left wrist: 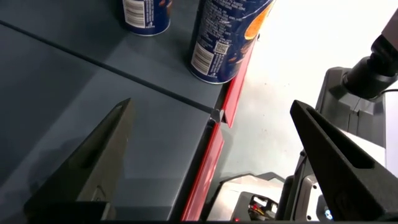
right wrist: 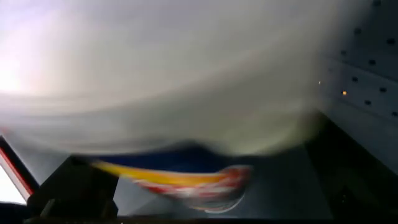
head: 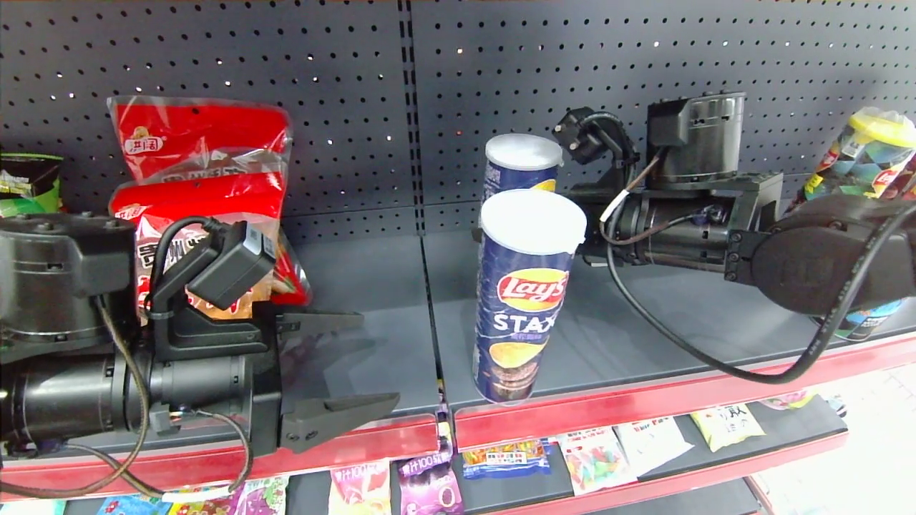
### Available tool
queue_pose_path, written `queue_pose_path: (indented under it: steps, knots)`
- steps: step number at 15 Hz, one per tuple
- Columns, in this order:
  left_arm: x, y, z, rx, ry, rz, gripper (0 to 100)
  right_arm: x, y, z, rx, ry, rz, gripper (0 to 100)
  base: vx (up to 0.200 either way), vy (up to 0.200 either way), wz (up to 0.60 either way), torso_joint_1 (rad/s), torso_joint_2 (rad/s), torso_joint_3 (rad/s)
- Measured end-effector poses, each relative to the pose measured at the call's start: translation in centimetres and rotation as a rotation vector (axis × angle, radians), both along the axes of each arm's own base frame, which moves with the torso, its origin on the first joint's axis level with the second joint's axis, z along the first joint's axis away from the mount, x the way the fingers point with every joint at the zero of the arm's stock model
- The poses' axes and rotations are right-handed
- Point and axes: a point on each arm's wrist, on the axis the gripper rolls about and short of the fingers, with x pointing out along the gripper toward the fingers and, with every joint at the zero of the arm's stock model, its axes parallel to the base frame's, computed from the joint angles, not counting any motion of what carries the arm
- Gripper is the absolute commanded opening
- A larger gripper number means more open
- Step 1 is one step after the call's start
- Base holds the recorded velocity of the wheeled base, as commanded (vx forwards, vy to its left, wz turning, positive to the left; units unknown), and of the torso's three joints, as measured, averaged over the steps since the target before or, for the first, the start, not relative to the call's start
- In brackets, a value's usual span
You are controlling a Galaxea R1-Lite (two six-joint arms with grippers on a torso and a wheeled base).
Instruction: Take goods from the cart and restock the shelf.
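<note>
Two blue chip cans with white lids stand on the dark grey shelf (head: pixel 644 322). The front can (head: pixel 526 300) is at the red front edge and the back can (head: pixel 521 168) is near the pegboard. My right gripper (head: pixel 590 207) comes in from the right at the back can, its tip hidden behind the front can. The back can (right wrist: pixel 186 93) sits very close in the right wrist view. My left gripper (head: pixel 379 360) stands open and holds nothing, above the shelf's front edge, left of the front can (left wrist: pixel 224 37). The back can (left wrist: pixel 146 15) stands beyond it.
A red snack bag (head: pixel 207 164) leans against the pegboard behind my left arm, with a green pack (head: pixel 28 182) at the far left. A colourful can (head: pixel 869 154) stands at the far right. Small snack bags (head: pixel 594 450) line the lower shelf.
</note>
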Motion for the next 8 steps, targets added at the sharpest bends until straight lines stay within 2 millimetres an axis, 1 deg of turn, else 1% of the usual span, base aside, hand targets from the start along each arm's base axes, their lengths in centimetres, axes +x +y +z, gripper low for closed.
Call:
queue_pose_path:
  steps: [8]
  knots:
    - [0.5,-0.3,-0.2,0.004,0.002,-0.004,100,-2.9,-2.4,-0.3,-0.016,0.032,-0.015,100,0.000,0.000,0.00,0.000,0.00,0.000]
